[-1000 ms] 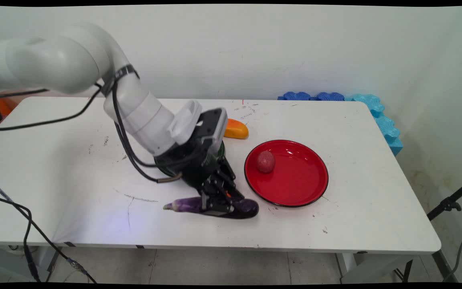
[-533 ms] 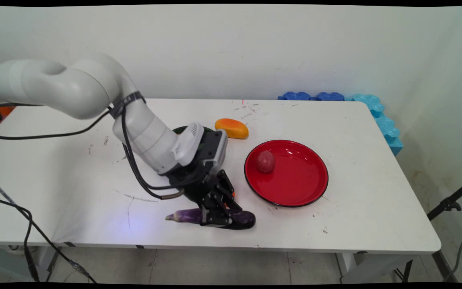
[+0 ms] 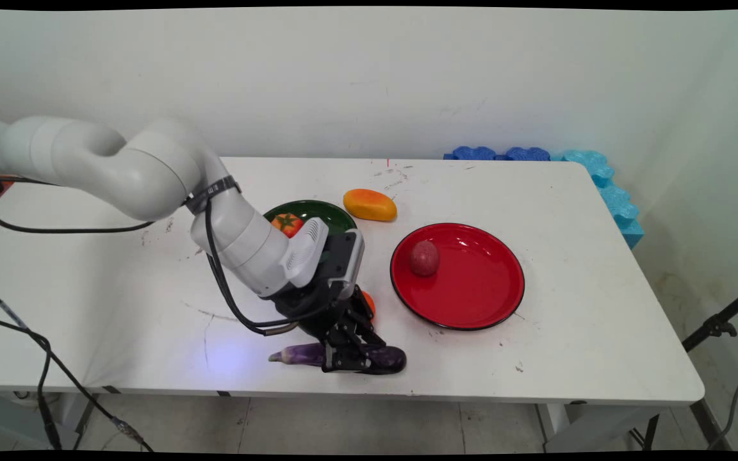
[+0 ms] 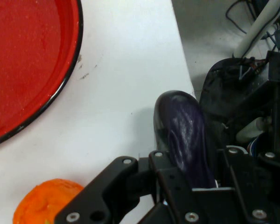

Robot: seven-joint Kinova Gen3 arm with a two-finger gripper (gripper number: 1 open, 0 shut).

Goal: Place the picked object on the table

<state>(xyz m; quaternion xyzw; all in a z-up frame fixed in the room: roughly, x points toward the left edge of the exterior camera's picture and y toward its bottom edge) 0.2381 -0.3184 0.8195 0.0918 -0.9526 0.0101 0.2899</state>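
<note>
End effector (image 3: pixel 351 360) clamped on purple eggplant (image 3: pixel 305 354), which lies on bench (image 3: pixel 599 333) near front edge. Over the last sec. it lowered the eggplant near that edge, clear of red plate (image 3: pixel 471 307). Arm shift uncovered green plate w/ tomato (image 3: pixel 287 223); small orange thing (image 4: pixel 44 201) sits beside the end effector.

Glossy red plate (image 3: pixel 471 307) — shiny purple eggplant (image 4: pixel 186 135) — scuffed matt table (image 3: pixel 567 256).
</note>
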